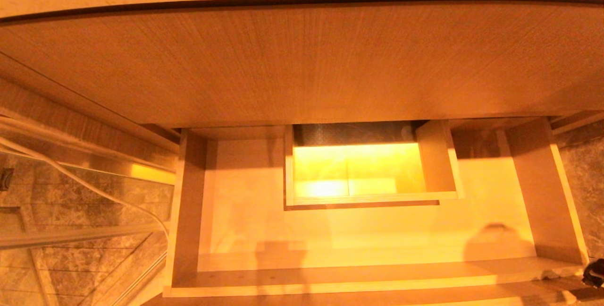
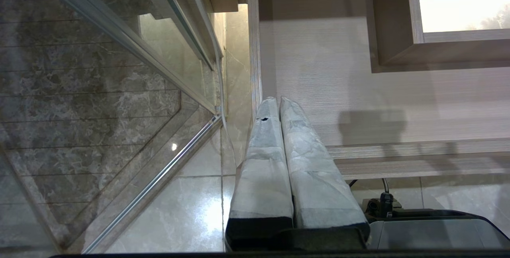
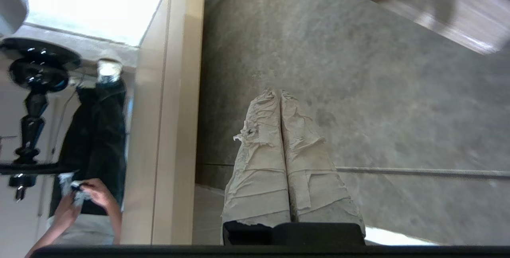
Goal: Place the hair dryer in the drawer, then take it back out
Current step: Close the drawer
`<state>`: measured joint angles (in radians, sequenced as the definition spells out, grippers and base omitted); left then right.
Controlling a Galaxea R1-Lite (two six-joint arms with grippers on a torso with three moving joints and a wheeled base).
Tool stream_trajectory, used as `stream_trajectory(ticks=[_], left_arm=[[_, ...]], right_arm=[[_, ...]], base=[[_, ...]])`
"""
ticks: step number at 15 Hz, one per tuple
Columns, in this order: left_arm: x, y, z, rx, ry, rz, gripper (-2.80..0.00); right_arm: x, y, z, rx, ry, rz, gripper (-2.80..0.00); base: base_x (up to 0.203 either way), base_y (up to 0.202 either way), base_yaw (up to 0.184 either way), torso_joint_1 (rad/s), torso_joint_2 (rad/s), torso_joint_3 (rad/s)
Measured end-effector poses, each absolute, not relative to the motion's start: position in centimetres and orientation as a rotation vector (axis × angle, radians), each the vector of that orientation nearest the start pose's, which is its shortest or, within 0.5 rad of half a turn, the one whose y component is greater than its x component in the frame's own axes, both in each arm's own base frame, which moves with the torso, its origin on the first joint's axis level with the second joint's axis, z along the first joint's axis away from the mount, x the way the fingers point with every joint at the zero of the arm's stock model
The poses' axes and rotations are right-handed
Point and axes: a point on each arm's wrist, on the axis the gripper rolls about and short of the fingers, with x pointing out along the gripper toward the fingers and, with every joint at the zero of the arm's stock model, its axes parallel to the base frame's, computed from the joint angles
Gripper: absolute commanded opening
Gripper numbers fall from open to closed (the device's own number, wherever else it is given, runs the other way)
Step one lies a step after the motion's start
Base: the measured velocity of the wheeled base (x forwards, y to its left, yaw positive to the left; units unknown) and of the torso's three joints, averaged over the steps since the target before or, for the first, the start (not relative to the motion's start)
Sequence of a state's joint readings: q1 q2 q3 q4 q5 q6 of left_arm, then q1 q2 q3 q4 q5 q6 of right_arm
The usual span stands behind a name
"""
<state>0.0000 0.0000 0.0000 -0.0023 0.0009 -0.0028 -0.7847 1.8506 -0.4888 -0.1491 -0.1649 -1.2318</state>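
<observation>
The drawer stands pulled out beneath the wood panel, a boxed cut-out at its mid-back. A glass partition stands to its left.

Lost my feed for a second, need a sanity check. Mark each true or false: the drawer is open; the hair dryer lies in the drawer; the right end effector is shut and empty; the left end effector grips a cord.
1. The drawer is open. True.
2. The hair dryer lies in it. False: none shows in any view.
3. The right end effector is shut and empty. True.
4. The left end effector grips a cord. False: shut on nothing.
</observation>
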Motion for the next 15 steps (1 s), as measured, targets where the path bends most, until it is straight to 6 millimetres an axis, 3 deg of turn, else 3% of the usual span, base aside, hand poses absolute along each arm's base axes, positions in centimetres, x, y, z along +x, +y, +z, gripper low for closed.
stream_trajectory(ticks=[8, 15], left_arm=[[-2.3, 0.0, 7.6, -0.003, -0.003, 0.001, -2.8], [-2.3, 0.0, 7.6, -0.003, -0.003, 0.001, -2.8]], right_arm=[[18.2, -17.4, 2.2, -0.504, 1.452, -0.055, -2.8], [19.7, -18.4, 3.4, -0.504, 1.264, -0.186, -2.8]], base=[[0.0, 0.0, 0.0, 0.0, 0.0, 0.0], [0.0, 0.0, 0.0, 0.0, 0.0, 0.0]])
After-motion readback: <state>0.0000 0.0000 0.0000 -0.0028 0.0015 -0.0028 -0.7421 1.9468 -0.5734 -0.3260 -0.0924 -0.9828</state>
